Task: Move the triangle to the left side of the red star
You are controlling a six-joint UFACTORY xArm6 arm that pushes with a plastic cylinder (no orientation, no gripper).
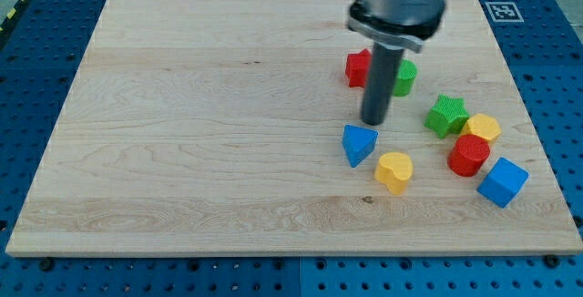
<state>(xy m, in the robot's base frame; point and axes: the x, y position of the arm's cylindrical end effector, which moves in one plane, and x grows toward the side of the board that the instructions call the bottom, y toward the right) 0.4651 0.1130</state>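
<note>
My tip [374, 121] is just behind the blue triangle [358, 143]; no claw is fitted. The triangle should be pushed up-left, past the red star [359, 67].

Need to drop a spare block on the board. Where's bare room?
Bare: the wooden board from its left edge to the blue triangle, near my tip. Crowded: right side, from red star to blue cube.
</note>
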